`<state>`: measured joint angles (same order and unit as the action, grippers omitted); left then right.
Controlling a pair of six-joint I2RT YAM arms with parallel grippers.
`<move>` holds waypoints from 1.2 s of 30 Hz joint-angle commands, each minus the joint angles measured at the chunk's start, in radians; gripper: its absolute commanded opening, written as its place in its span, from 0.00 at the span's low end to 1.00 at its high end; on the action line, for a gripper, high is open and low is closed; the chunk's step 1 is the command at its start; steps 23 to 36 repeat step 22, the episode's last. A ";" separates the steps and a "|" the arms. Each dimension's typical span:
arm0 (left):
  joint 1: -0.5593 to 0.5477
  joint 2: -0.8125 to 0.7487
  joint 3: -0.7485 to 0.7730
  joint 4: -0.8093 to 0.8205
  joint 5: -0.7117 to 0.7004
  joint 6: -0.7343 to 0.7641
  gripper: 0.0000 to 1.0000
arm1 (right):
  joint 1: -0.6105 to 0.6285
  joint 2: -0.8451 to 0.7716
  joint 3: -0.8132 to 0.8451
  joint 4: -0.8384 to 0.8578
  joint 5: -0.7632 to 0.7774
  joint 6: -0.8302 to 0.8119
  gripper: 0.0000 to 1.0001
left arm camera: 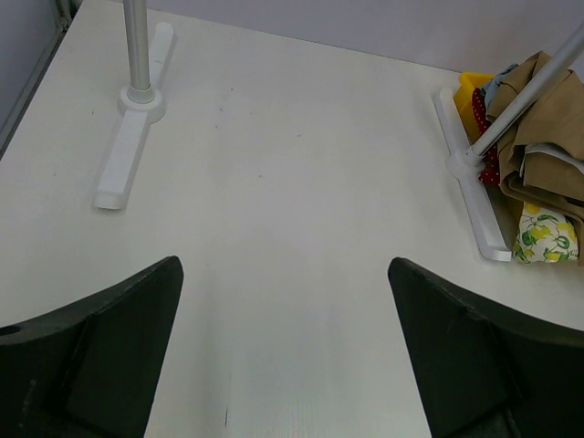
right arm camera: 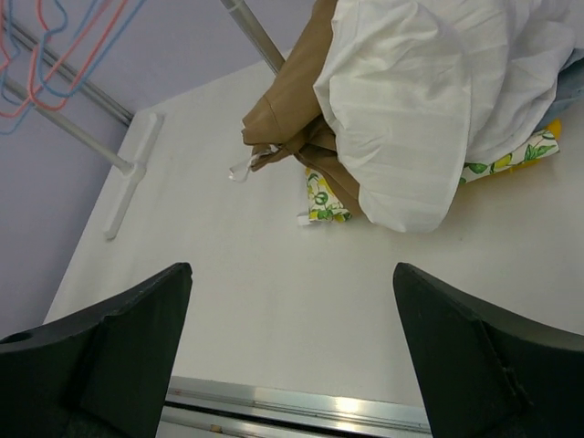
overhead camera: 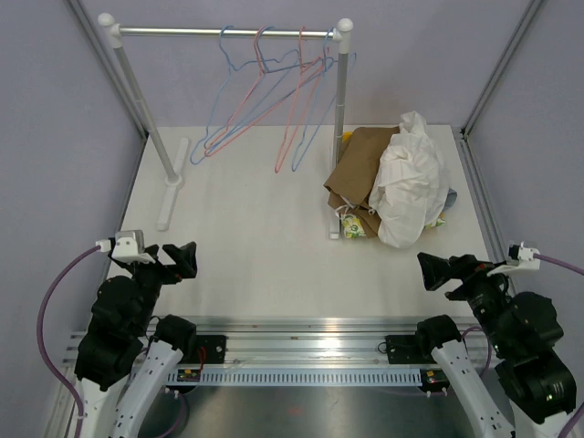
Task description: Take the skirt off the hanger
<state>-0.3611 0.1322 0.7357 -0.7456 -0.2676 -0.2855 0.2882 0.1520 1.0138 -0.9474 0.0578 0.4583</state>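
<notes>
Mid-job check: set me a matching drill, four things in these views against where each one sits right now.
1 wire hangers
2 white garment
3 brown garment
4 lemon-print cloth

a on the table, tucked under the other clothes
b hanging bare on the rail
c topmost garment
d partly under the white one, by the rack's post

Pairs: 1-b, 2-c, 3-d, 4-a

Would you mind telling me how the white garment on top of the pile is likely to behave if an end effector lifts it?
The white garment is probably floppy: it lies crumpled in soft folds. It likely drapes when lifted, and may drag the brown cloth it overlaps.
</notes>
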 commanded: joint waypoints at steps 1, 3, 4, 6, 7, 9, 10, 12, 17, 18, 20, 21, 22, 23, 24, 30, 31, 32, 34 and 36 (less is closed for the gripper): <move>-0.001 -0.022 -0.007 0.075 -0.033 0.008 0.99 | 0.005 0.076 -0.009 0.036 -0.039 -0.036 0.99; -0.001 -0.045 -0.010 0.072 -0.054 -0.006 0.99 | 0.005 0.075 -0.014 0.045 -0.053 -0.043 1.00; -0.001 -0.054 -0.012 0.066 -0.067 -0.012 0.99 | 0.012 0.072 -0.014 0.044 -0.085 -0.047 0.99; -0.001 -0.077 -0.010 0.057 -0.110 -0.024 0.99 | 0.017 0.067 -0.015 0.044 -0.085 -0.047 0.99; -0.001 -0.101 -0.010 0.051 -0.122 -0.027 0.99 | 0.017 0.066 -0.015 0.042 -0.087 -0.049 0.99; -0.001 -0.126 -0.012 0.046 -0.153 -0.032 0.99 | 0.017 0.052 -0.018 0.048 -0.093 -0.052 0.99; -0.001 -0.158 -0.013 0.048 -0.156 -0.034 0.99 | 0.017 0.044 -0.020 0.053 -0.095 -0.053 1.00; -0.001 -0.169 -0.013 0.045 -0.163 -0.035 0.99 | 0.016 0.025 -0.024 0.058 -0.090 -0.052 0.99; -0.001 -0.099 -0.036 0.066 -0.122 -0.026 0.99 | 0.016 -0.038 -0.034 0.071 -0.079 -0.050 1.00; 0.001 -0.080 -0.042 0.084 -0.105 -0.006 0.99 | 0.017 -0.046 -0.035 0.073 -0.084 -0.055 1.00; 0.001 0.002 -0.045 0.112 -0.119 0.031 0.99 | 0.016 -0.061 -0.037 0.078 -0.093 -0.059 0.99; 0.001 0.044 -0.044 0.138 -0.143 0.045 0.99 | 0.017 -0.065 -0.035 0.079 -0.101 -0.067 0.99; 0.001 0.084 -0.039 0.146 -0.238 0.039 0.99 | 0.017 -0.066 -0.034 0.078 -0.113 -0.070 0.99; 0.001 0.084 -0.039 0.146 -0.238 0.039 0.99 | 0.017 -0.066 -0.034 0.078 -0.113 -0.070 0.99; 0.001 0.084 -0.039 0.146 -0.238 0.039 0.99 | 0.017 -0.066 -0.034 0.078 -0.113 -0.070 0.99; 0.001 0.084 -0.039 0.146 -0.238 0.039 0.99 | 0.017 -0.066 -0.034 0.078 -0.113 -0.070 0.99; 0.001 0.084 -0.039 0.146 -0.238 0.039 0.99 | 0.017 -0.066 -0.034 0.078 -0.113 -0.070 0.99; 0.001 0.084 -0.039 0.146 -0.238 0.039 0.99 | 0.017 -0.066 -0.034 0.078 -0.113 -0.070 0.99; 0.001 0.084 -0.039 0.146 -0.238 0.039 0.99 | 0.017 -0.066 -0.034 0.078 -0.113 -0.070 0.99; 0.001 0.084 -0.039 0.146 -0.238 0.039 0.99 | 0.017 -0.066 -0.034 0.078 -0.113 -0.070 0.99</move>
